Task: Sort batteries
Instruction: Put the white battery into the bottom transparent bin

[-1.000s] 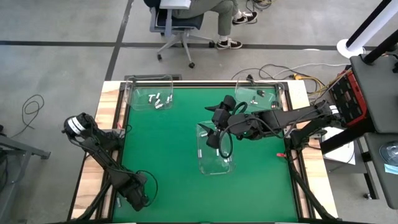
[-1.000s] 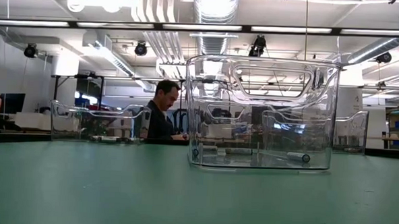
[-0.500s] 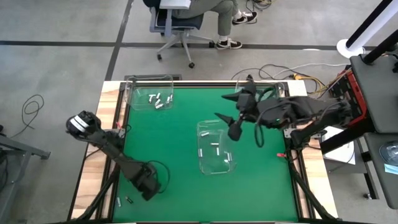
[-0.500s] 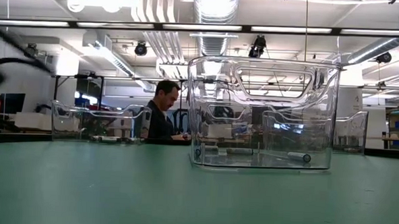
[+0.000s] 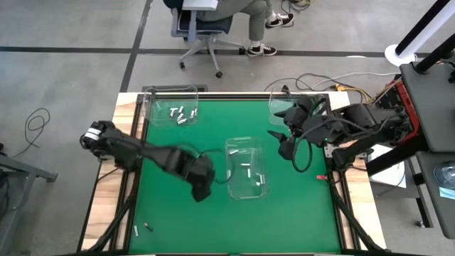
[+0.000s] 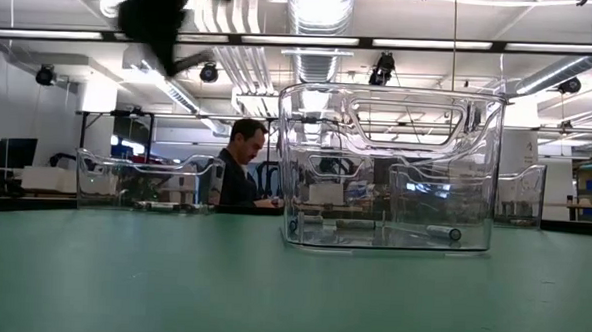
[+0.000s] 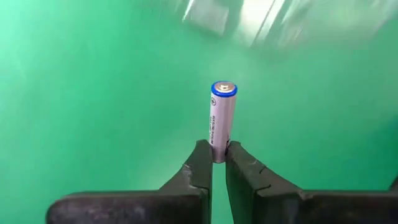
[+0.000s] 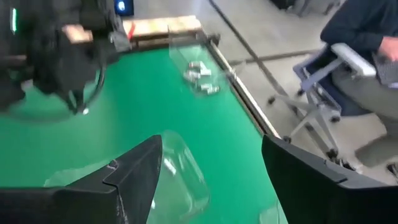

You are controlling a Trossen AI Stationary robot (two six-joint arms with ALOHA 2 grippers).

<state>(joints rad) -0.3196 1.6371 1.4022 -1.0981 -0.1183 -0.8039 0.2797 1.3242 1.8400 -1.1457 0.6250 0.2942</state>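
We are pinching a battery point(image 7: 222, 119) upright in our left gripper point(image 7: 217, 163), mid-frame beside the middle bin point(image 5: 245, 169) holding batteries. Our right gripper point(image 8: 211, 162), jaws apart, is hovering upper right.

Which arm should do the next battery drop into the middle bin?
Left. Its gripper already pinches a battery and sits beside the middle bin; the right gripper is open and empty.
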